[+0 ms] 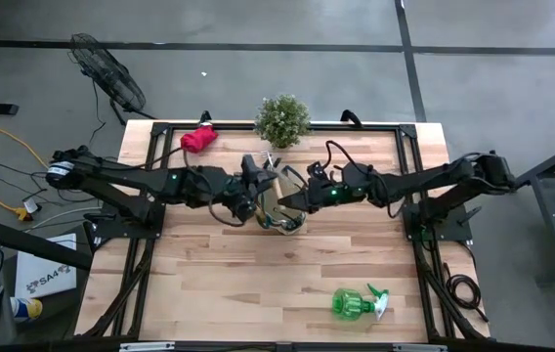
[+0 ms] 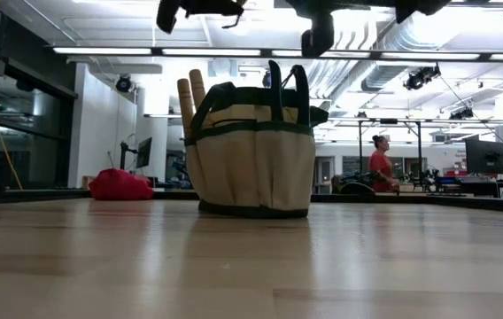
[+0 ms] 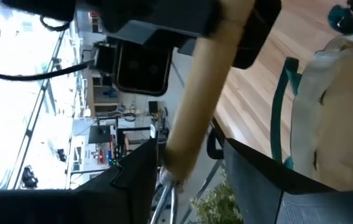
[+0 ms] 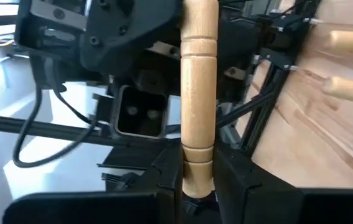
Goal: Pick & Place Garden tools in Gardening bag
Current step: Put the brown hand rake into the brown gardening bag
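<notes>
The tan gardening bag (image 1: pixel 279 207) with green trim stands at the table's middle. Two wooden handles (image 2: pixel 189 96) stick up out of it. Above it, my right gripper (image 4: pixel 195 186) is shut on the wooden handle (image 4: pixel 199 93) of a hand fork. My left gripper (image 3: pixel 189 180) faces it, open, its fingers on either side of the same handle (image 3: pixel 201 93) near its metal end (image 3: pixel 164 193). A red glove bundle (image 1: pixel 197 139) lies at the far left. A green spray bottle (image 1: pixel 356 303) lies on its side at the near right. My right gripper pinches the hand fork's wooden handle near its free end (image 4: pixel 196 163) between its two fingers. The fingers come in level from the table's right and lie across the handle. The hand fork is lifted clear, above the bag.
A small bushy potted plant (image 1: pixel 282 119) stands at the far edge, just behind the bag. Bare wood lies across the near half of the table, around the spray bottle. A person (image 2: pixel 381 168) sits in the room beyond the table.
</notes>
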`<control>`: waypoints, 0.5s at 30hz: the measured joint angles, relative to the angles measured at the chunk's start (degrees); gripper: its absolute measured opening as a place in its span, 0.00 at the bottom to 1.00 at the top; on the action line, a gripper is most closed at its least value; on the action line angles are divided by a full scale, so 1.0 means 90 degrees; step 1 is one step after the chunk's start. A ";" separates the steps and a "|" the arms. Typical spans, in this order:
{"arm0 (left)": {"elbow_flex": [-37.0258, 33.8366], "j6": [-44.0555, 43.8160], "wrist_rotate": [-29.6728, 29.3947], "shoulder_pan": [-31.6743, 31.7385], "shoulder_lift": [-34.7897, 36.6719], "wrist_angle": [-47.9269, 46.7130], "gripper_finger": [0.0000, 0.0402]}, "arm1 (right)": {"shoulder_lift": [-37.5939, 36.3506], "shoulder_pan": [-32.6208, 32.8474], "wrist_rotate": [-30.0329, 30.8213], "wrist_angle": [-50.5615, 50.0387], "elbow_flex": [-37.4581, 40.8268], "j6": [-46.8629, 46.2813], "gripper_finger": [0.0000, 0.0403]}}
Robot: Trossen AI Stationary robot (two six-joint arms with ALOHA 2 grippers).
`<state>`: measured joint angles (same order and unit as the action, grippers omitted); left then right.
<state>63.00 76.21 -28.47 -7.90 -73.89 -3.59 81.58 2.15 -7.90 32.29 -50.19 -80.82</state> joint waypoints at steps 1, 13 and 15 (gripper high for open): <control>-0.0001 0.0043 0.0000 0.0000 -0.0038 0.0044 0.44 | 0.0033 0.0000 -0.0007 0.0080 0.0000 -0.0005 0.12; 0.0000 0.0261 -0.0039 0.0000 -0.0068 0.0132 0.21 | 0.0068 -0.0001 -0.0015 0.0249 0.0002 -0.0047 0.12; 0.0000 0.0297 -0.0041 0.0000 -0.0068 0.0100 0.17 | 0.0068 -0.0002 -0.0024 0.0248 0.0002 -0.0078 0.12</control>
<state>63.00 78.88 -28.84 -7.90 -74.50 -2.69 82.19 2.13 -8.11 34.52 -50.17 -81.52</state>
